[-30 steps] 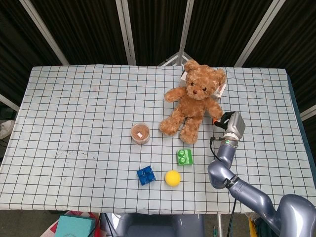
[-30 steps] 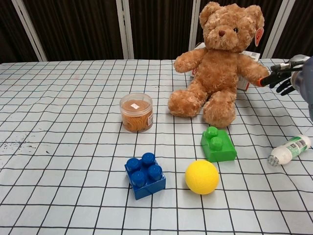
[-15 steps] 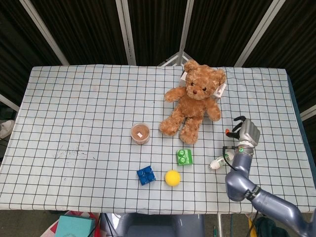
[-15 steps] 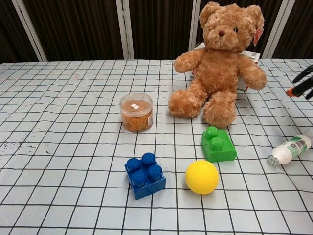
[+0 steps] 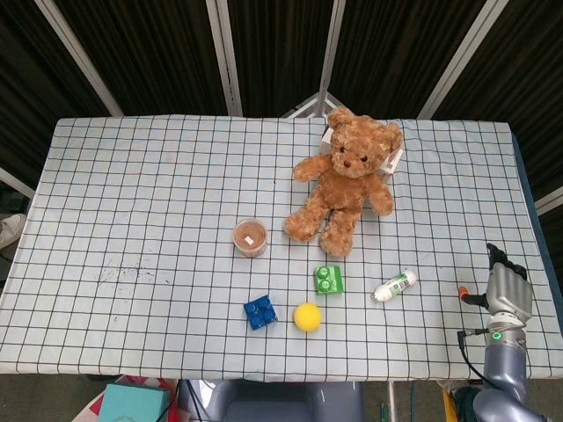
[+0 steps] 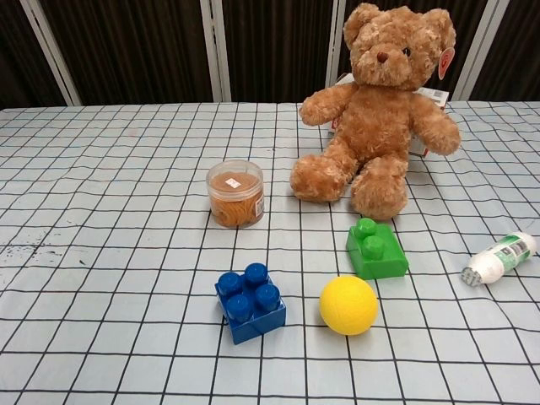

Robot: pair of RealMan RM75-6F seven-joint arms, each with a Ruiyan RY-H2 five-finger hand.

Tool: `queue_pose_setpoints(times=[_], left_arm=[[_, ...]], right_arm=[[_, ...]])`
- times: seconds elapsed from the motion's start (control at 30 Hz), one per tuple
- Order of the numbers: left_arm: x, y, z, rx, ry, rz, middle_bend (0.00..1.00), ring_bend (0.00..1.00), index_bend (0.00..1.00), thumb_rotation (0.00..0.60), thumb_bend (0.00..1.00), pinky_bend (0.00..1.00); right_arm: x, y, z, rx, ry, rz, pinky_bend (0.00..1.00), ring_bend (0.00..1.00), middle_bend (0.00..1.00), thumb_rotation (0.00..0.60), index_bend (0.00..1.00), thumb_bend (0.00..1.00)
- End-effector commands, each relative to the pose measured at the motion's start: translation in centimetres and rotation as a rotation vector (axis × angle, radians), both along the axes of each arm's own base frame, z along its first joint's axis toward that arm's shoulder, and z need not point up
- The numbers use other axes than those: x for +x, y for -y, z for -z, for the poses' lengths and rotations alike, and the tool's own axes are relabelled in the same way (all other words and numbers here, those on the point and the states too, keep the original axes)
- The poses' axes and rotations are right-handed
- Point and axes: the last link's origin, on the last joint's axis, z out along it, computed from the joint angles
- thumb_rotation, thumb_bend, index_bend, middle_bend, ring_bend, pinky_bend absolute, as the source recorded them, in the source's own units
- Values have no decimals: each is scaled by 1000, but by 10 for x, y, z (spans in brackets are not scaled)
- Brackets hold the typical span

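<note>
My right hand hovers at the table's right front corner, just inside the cloth edge, holding nothing, its thumb out to the side; it shows only in the head view. The nearest thing to it is a small white bottle lying on its side on the checked cloth. A brown teddy bear sits at the back right. My left hand appears in neither view.
A clear tub of brown bands stands mid-table. A green brick, a yellow ball and a blue brick lie near the front edge. A white box sits behind the bear.
My right hand has pulled back from beside the bear's arm, moving right and toward the front corner of the table. It has left the chest view. The objects have stayed put.
</note>
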Motion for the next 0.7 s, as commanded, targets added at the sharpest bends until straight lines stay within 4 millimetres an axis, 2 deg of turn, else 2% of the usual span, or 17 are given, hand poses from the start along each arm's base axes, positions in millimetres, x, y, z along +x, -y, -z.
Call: queue_pose_setpoints(times=[0.03,0.17,0.3,0.53,0.7], left_arm=[[1,2,1,1,-6,2,63,10,198,600,171,136],[2,3,1,1,-10,6,63,10,198,600,171,136],[3,5,3,-5,-13,10,63,10,198,600,171,136],[5,7,3,-10,-14,26,63,10,198,600,171,136],[4,6,1,-8,-1,32,63,10,198,600,171,136]], right_arm=[[-25,-53,-15,-123,-66,-167,31,126,96,600,0,324],[-33,-58,-20,-163,-112,-346,13,127,96,600,0,323],[-40,-59,-30,-194,-289,-495,0,116,96,600,0,324],[-54,-61,-35,-156,-380,-554,0,108,96,600,0,323],[-59,-62,-39,-149,-367,-568,0,101,96,600,0,323]])
